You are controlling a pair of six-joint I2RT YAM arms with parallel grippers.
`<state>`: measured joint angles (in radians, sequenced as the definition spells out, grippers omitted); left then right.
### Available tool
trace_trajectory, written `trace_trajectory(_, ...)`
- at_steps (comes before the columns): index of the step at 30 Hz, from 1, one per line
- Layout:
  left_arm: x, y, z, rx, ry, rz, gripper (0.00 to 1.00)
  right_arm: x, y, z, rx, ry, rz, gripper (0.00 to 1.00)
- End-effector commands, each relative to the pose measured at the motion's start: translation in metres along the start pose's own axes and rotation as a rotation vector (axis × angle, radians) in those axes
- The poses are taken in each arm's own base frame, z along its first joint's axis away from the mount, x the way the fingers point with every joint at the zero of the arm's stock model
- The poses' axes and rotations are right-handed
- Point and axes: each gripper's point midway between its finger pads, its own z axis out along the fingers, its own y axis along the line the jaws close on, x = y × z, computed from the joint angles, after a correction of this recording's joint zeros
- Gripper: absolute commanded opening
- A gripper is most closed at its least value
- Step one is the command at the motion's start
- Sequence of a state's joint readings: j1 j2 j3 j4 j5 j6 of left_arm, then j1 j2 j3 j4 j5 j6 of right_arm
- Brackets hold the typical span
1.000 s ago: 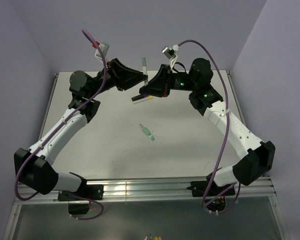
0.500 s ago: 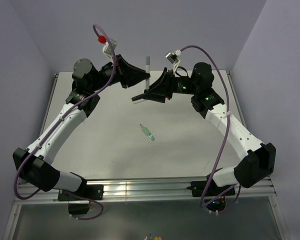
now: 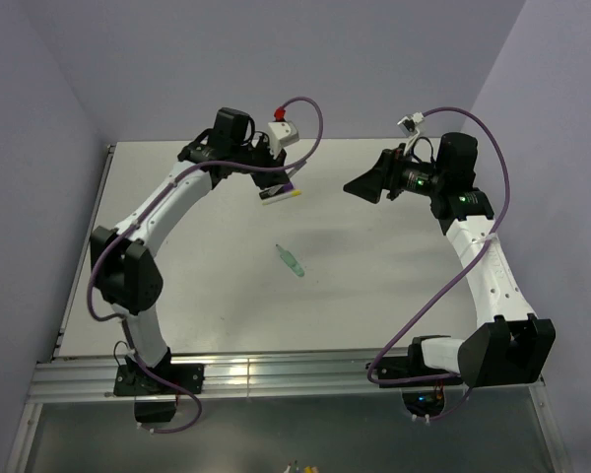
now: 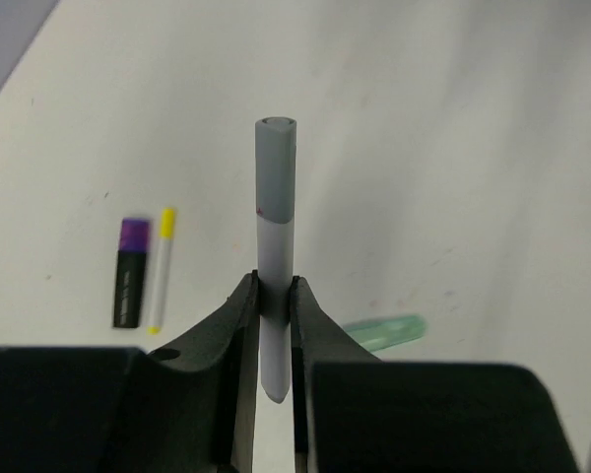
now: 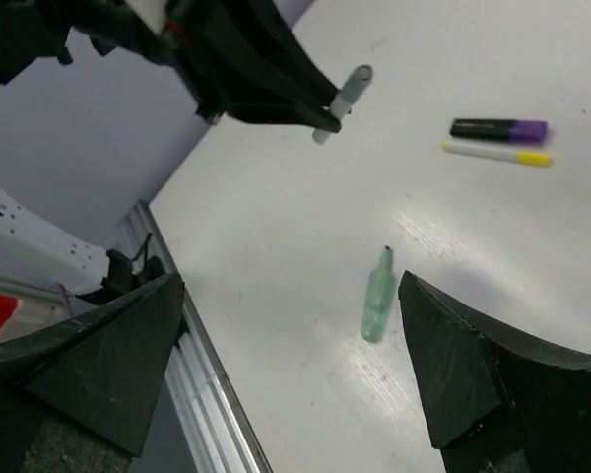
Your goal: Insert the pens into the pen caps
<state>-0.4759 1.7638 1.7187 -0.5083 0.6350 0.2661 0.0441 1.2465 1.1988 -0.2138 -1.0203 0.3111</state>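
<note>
Over the far side of the table [image 3: 207,286], left gripper [image 4: 274,296] clamps the grey-white pen [image 4: 275,251] at a slant, grey cap [image 4: 276,168] on its top end. Right gripper [image 3: 362,185] hangs wide open. Black-purple pen [image 4: 130,271] and yellow-tipped white pen [image 4: 161,268] lie side by side; green pen [image 3: 290,261] sits apart, nearer the bases.

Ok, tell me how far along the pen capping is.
Done, it seems: the black pen wears a purple cap, the white pen a yellow one, side by side. In hand: the left pincer grips the grey pen, grey cap on. Left: the green pen lies uncapped; right pincer open, empty.
</note>
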Motion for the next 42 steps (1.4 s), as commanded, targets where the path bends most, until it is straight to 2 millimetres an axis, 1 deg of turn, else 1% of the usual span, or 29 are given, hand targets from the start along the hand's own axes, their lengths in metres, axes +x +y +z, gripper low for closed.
trace_trajectory(1, 0.042, 0.023, 0.010, -0.016, 0.225, 0.203, 0.06, -0.001, -0.002, -0.018, 0.071, 0.016, -0.098, 0.98)
trace_trajectory(2, 0.055, 0.035, 0.023, -0.035, 0.268, 0.198, 0.06, 0.000, -0.004, -0.020, 0.079, 0.013, -0.096, 0.98)
trace_trajectory(3, 0.065, 0.043, 0.028, -0.056, 0.310, 0.199, 0.05, -0.001, -0.004, -0.020, 0.078, 0.009, -0.102, 0.98)
trace_trajectory(4, 0.075, 0.053, 0.033, -0.094, 0.364, 0.243, 0.05, -0.002, -0.004, -0.019, 0.078, 0.009, -0.102, 0.98)
trace_trajectory(5, 0.089, 0.062, 0.045, -0.099, 0.405, 0.252, 0.05, -0.003, -0.004, -0.019, 0.073, 0.008, -0.105, 0.98)
trace_trajectory(7, 0.099, 0.071, 0.053, -0.130, 0.448, 0.299, 0.06, -0.003, -0.005, -0.017, 0.063, 0.018, -0.089, 0.98)
trace_trajectory(8, 0.110, 0.075, 0.059, -0.139, 0.467, 0.305, 0.06, -0.004, -0.009, -0.018, 0.073, 0.015, -0.081, 0.98)
trace_trajectory(9, 0.114, 0.078, 0.061, -0.153, 0.479, 0.321, 0.07, -0.005, -0.015, -0.022, 0.090, 0.007, -0.075, 0.98)
trace_trajectory(10, 0.120, 0.078, 0.068, -0.152, 0.486, 0.351, 0.07, -0.005, -0.015, -0.022, 0.087, 0.008, -0.074, 0.98)
trace_trajectory(12, 0.134, 0.084, 0.073, -0.182, 0.528, 0.373, 0.08, -0.001, -0.016, -0.022, 0.088, 0.012, -0.067, 0.98)
trace_trajectory(13, 0.137, 0.085, 0.078, -0.182, 0.534, 0.392, 0.08, -0.001, -0.018, -0.022, 0.092, 0.013, -0.068, 0.98)
trace_trajectory(14, 0.146, 0.086, 0.083, -0.178, 0.554, 0.391, 0.08, 0.001, -0.018, -0.022, 0.092, 0.014, -0.065, 0.98)
trace_trajectory(16, 0.153, 0.088, 0.091, -0.179, 0.558, 0.392, 0.09, 0.002, -0.018, -0.022, 0.094, 0.015, -0.065, 0.98)
trace_trajectory(18, 0.157, 0.092, 0.095, -0.194, 0.573, 0.403, 0.10, 0.001, -0.018, -0.023, 0.095, 0.013, -0.066, 0.98)
trace_trajectory(19, 0.157, 0.093, 0.099, -0.199, 0.575, 0.415, 0.10, 0.002, -0.018, -0.023, 0.095, 0.014, -0.065, 0.98)
trace_trajectory(22, 0.166, 0.094, 0.111, -0.204, 0.589, 0.423, 0.11, 0.000, -0.017, -0.022, 0.091, 0.012, -0.064, 0.98)
trace_trajectory(25, 0.168, 0.097, 0.119, -0.209, 0.587, 0.419, 0.13, 0.000, -0.017, -0.021, 0.087, 0.015, -0.057, 0.98)
trace_trajectory(33, 0.178, 0.106, 0.130, -0.236, 0.607, 0.444, 0.14, 0.001, -0.019, -0.022, 0.089, 0.017, -0.048, 0.98)
trace_trajectory(42, 0.195, 0.112, 0.139, -0.237, 0.630, 0.463, 0.20, 0.001, -0.020, -0.021, 0.084, 0.020, -0.038, 0.98)
